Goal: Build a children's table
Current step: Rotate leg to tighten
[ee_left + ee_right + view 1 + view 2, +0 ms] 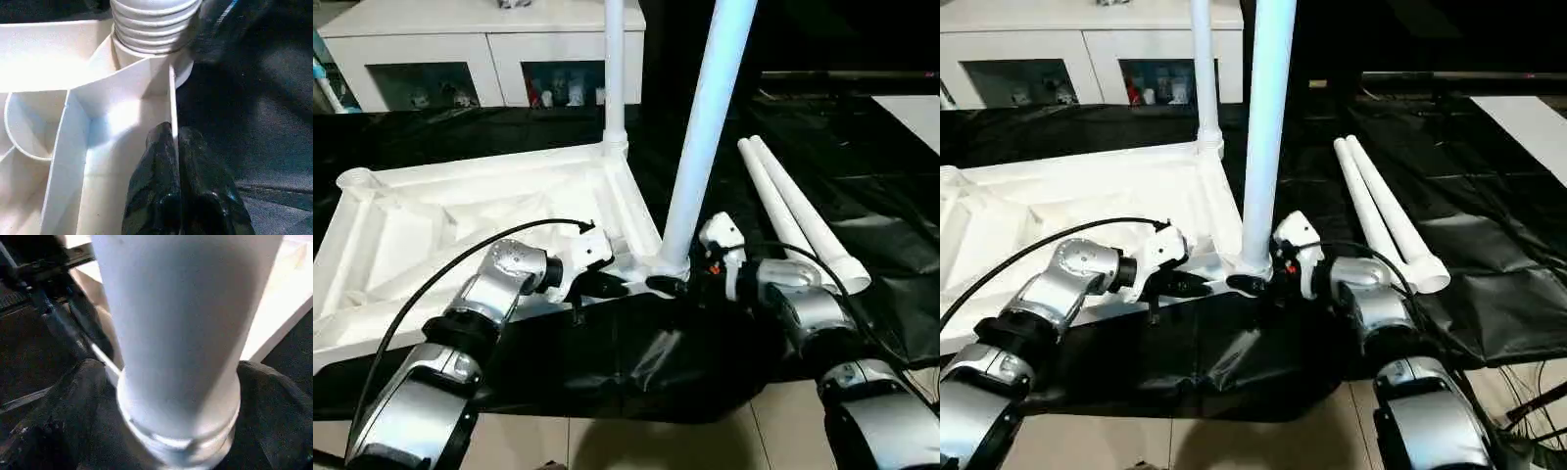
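Looking at the middle of my frame, I see the white children's table [460,211] upside down on black sheeting [636,362], two legs standing up. My left gripper [175,147] pinches its edge wall; my right gripper [680,284] spreads wide around the near leg [705,127]. Two loose legs [798,211] lie right, a white cabinet [480,49] upper left.

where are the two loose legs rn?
The two loose legs lie side by side on the black sheet, to the right of the upturned tabletop and just beyond the right gripper in the head views.
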Robot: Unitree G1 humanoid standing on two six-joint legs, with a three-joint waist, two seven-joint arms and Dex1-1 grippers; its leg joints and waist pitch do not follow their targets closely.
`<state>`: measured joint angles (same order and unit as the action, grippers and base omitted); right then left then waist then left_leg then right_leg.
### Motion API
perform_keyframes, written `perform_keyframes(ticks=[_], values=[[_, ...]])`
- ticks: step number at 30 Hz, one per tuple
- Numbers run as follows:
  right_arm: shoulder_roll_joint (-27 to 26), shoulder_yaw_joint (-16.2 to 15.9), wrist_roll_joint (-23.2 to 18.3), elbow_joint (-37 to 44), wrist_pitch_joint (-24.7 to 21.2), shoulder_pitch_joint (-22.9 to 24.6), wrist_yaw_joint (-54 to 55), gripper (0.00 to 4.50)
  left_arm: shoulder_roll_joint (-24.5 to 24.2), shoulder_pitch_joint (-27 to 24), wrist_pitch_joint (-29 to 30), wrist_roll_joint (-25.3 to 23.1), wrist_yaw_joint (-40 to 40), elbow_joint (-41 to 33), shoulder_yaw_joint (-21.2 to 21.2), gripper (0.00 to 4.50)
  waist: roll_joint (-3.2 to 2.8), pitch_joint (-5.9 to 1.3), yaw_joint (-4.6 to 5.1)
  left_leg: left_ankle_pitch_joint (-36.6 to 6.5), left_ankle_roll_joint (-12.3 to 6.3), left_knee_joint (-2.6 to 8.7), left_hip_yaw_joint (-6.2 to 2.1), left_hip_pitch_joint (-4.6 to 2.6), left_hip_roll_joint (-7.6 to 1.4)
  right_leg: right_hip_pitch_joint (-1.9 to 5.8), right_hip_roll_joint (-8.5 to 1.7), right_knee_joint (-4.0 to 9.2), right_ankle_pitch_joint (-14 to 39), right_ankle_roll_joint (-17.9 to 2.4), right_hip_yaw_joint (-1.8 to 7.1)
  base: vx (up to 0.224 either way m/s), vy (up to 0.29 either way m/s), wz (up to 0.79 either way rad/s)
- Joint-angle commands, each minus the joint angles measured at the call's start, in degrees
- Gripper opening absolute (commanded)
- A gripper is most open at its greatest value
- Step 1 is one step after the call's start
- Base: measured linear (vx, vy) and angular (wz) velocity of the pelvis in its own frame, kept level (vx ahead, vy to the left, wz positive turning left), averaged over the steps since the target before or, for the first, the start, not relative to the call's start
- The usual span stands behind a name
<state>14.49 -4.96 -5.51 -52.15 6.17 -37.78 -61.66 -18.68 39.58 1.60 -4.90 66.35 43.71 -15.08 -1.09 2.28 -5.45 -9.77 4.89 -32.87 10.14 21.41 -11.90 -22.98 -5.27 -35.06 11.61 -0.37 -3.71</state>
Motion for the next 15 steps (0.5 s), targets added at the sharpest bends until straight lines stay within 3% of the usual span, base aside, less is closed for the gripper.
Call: perform_keyframes(ticks=[1, 12, 15], values=[[1.14, 0.16, -1.47, 3.04, -1.03, 0.95, -2.28, 4.45, -0.49, -1.78, 0.75, 0.62, 2.77, -1.09, -1.24, 0.00, 0.17, -3.72, -0.20, -7.88, -6.80, 3.00, 0.11, -0.44, -1.36, 3.46, -2.61, 2.79, -3.39, -16.97, 1.88, 0.000, 0.000, 0.00], [1.19, -0.84, -0.98, 4.67, -0.99, 1.45, -4.17, 4.45, -1.32, -1.75, 1.65, 0.80, 4.07, -2.78, -1.44, 0.00, -0.25, -3.80, -0.27, -8.19, -6.03, 2.94, 0.06, -0.53, -1.26, 3.39, -2.56, 2.74, -3.91, -17.48, 1.83, 0.000, 0.000, 0.00], [1.10, -1.37, -0.34, 4.39, -0.72, 1.65, -4.06, 4.09, -1.20, -1.91, 1.61, 0.64, 3.80, -2.76, -1.52, 0.00, -0.19, -3.84, -0.32, -7.61, -6.23, 2.87, 0.05, -0.51, -1.23, 3.41, -2.51, 2.64, -4.85, -17.59, 1.80, 0.000, 0.000, 0.00]])
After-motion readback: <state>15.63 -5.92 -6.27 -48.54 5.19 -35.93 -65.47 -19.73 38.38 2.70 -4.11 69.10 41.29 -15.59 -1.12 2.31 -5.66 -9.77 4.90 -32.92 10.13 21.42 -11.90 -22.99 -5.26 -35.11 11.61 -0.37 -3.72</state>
